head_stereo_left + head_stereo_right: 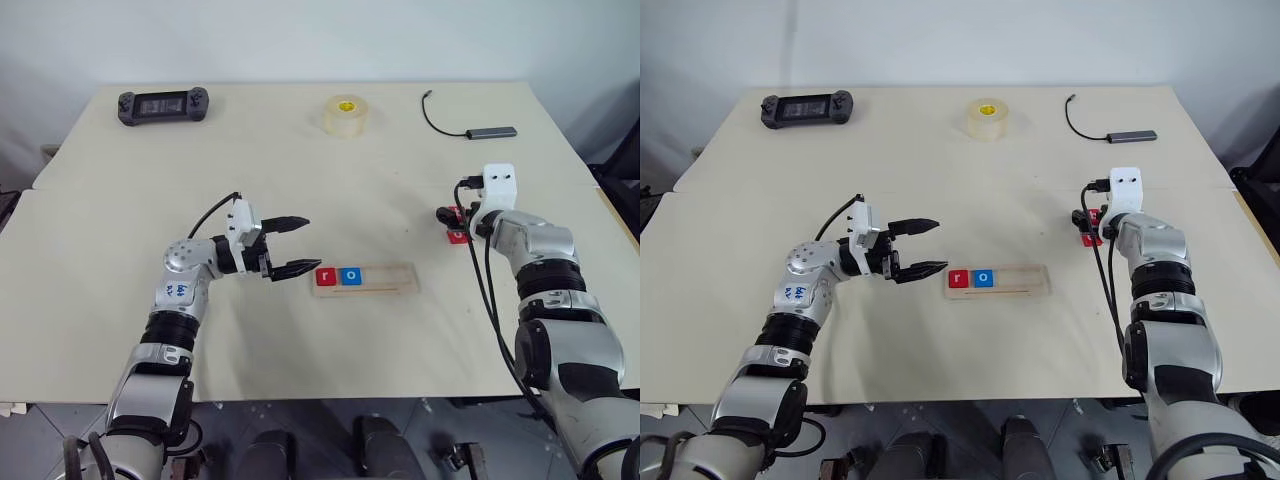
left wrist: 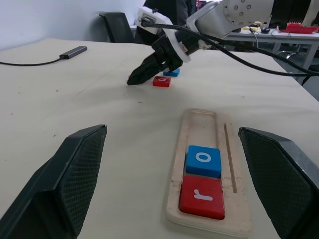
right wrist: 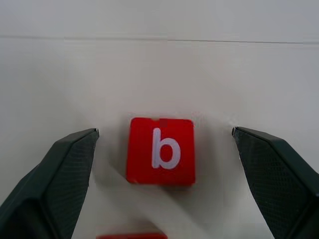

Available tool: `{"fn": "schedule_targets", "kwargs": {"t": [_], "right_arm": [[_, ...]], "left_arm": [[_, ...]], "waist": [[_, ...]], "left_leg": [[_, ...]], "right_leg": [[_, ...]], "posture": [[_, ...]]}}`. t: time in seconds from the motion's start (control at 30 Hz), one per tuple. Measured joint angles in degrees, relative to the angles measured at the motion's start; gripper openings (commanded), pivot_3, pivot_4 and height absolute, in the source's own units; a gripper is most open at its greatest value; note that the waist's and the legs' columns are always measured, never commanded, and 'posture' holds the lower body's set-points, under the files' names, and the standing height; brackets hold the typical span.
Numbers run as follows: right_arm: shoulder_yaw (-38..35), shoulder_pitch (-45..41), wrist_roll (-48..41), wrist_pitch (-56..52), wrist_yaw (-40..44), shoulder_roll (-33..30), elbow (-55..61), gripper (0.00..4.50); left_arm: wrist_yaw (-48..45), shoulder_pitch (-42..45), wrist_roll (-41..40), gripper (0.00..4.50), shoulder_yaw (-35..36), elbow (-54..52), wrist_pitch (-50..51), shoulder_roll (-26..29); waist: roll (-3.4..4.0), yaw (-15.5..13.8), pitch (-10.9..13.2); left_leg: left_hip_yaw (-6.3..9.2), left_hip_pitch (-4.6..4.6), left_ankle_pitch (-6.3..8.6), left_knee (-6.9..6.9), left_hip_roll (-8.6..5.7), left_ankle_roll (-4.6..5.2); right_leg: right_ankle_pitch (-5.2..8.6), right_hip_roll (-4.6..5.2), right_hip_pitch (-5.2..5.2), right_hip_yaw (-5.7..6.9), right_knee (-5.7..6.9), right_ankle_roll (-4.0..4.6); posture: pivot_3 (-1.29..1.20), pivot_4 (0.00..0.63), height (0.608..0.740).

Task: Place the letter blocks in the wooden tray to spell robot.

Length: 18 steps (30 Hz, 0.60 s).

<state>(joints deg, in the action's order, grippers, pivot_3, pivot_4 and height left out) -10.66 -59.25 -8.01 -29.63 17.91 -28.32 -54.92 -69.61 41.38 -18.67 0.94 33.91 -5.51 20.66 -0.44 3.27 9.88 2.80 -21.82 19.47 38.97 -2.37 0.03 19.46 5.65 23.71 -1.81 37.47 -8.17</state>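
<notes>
Pale-wood tray [image 1: 365, 279] lies flat near the bench [image 1: 300, 170] middle, long axis running left to right. Two blocks sit in its slot at the left end, a narrow gap between them: red "r" block [image 1: 326, 277] leftmost, blue "o" block [image 1: 350, 276] just right of it. Rest of the slot is bare wood.

Left gripper [image 1: 293, 245] hangs just left of the tray, pointing right toward it, fingers apart and holding nothing. Right gripper [image 2: 134, 79] is at the right side of the bench, tips low over the loose blocks, fingers apart.

Head views: red patches of blocks at the right gripper, mostly covered by the wrist; letters unreadable. Far side of the bench carries a tape roll [image 1: 346, 115], a black handheld controller [image 1: 163, 104] at far left and a grey hub with cable [image 1: 490, 132] at far right.

Right wrist view: red "b" block [image 3: 161, 151] flat on the bench between the spread fingers [image 3: 55, 179], touching neither; edge of another red block [image 3: 130, 235] nearer the camera.

Left wrist view: groove along the tray beside the slot; a second blue block [image 2: 172, 72] just behind a red one near the right fingertips.
</notes>
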Motion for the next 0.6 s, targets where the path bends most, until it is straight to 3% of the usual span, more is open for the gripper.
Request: {"fn": "schedule_targets", "kwargs": {"t": [0.13,0.33,0.6], "right_arm": [[-1.78,-0.32,-1.01,0.83,0.05,0.0,-1.52,3.59],[-1.99,-0.22,-1.03,0.89,0.09,0.02,-1.64,1.54],[-0.9,2.31,-1.08,-1.87,1.27,-0.34,5.35,1.54]], "left_arm": [[-0.35,-0.11,-0.06,4.5,0.08,-2.01,1.12,0.75],[-1.03,-0.1,-0.1,4.5,0.21,-2.81,1.99,1.09],[-1.23,-0.1,-0.1,4.5,0.19,-4.03,2.78,1.44]], "waist": [[0.0,-0.03,0.0],[0.0,0.03,0.0],[0.01,-0.02,0.0]], "left_leg": [[0.0,0.0,0.0,0.03,0.01,0.0],[0.0,0.0,0.0,0.05,0.02,0.0],[0.0,-0.07,0.0,0.08,0.0,0.0]], "right_leg": [[0.0,0.01,-0.02,-0.01,0.01,0.0],[0.0,0.01,-0.01,-0.02,0.03,0.0],[0.0,0.01,0.05,-0.02,0.06,0.0]], "posture": [[0.0,0.15,0.74],[0.0,0.15,0.74],[0.0,0.15,0.74]]}}
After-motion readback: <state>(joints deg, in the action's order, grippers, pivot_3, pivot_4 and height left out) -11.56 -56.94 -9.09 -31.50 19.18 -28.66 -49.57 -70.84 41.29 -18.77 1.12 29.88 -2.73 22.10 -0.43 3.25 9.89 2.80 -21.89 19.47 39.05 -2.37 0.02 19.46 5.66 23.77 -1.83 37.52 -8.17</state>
